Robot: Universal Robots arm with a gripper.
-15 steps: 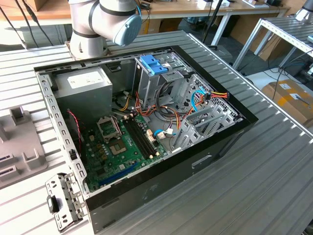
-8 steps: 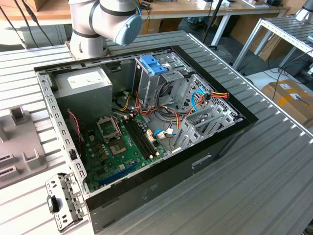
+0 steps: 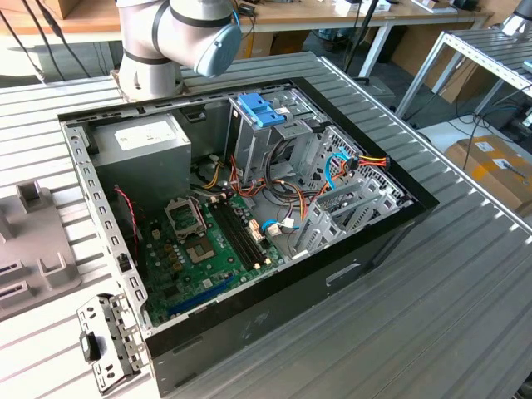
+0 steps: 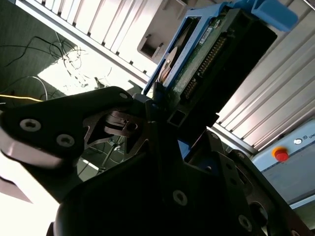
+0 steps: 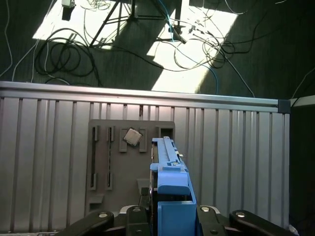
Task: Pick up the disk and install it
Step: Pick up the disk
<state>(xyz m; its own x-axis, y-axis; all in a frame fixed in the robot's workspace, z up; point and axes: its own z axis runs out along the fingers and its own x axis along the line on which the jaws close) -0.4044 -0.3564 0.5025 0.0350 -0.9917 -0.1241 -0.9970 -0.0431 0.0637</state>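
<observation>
Above one grey tray (image 5: 130,169), one blue-railed disk (image 5: 172,189), jaws clenched on it.

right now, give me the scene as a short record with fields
gripper: shut on the disk
disk: held on edge, overlapping the tray in the first wrist view
tray: grey, on the slatted table, with a chip on it
case: open, on the table in the exterior view
install: not done, disk in gripper
</observation>
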